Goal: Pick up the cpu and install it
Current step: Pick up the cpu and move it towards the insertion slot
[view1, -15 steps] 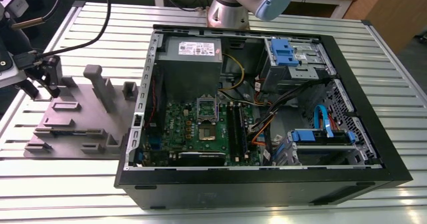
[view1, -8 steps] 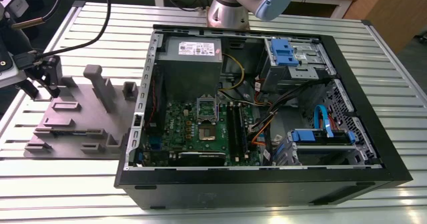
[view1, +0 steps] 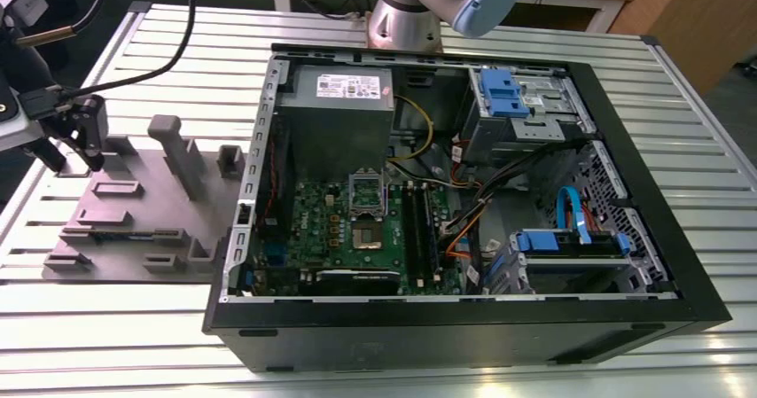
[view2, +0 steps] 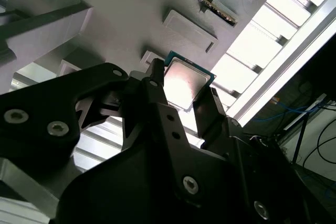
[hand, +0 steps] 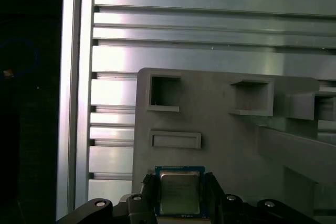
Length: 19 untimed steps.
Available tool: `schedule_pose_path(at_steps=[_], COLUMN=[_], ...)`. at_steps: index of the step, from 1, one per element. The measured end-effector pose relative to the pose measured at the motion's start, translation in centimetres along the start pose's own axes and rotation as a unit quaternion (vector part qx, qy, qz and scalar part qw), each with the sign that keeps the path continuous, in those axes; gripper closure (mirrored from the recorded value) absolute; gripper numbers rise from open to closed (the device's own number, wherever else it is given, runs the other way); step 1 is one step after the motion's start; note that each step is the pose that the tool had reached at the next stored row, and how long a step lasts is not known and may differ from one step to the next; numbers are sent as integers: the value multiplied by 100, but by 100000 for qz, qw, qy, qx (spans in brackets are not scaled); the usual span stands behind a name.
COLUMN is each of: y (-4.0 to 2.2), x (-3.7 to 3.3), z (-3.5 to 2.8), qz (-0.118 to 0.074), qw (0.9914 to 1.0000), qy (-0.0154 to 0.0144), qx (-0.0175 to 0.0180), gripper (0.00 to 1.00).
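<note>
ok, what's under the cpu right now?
The grey holder plate lies under the cpu, which is held in the hand. The part of the plate directly below is covered by the chip.

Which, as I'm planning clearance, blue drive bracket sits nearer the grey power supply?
The upper blue bracket in the exterior view, beside the power supply; the other blue bracket sits lower right.

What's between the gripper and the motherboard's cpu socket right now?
In the exterior view, the grey fixture tray with its upright posts, then the computer case's metal side wall, lie between the gripper and the socket.
</note>
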<state>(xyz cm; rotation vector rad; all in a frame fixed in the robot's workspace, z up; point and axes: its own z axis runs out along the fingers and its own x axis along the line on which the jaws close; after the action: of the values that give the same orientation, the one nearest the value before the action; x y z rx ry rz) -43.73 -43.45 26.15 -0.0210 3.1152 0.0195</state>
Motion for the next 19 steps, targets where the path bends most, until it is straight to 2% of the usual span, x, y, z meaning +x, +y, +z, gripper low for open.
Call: schedule_pose_path(at_steps=[5, 13, 19], y=[1, 1, 1], x=[-2, -2, -3], z=[-64, -70, -107], qz=[0, 0, 0], qw=[100000, 100000, 100000], qy=[-2, -4, -7], qx=[0, -2, -5], gripper=[53, 53, 53])
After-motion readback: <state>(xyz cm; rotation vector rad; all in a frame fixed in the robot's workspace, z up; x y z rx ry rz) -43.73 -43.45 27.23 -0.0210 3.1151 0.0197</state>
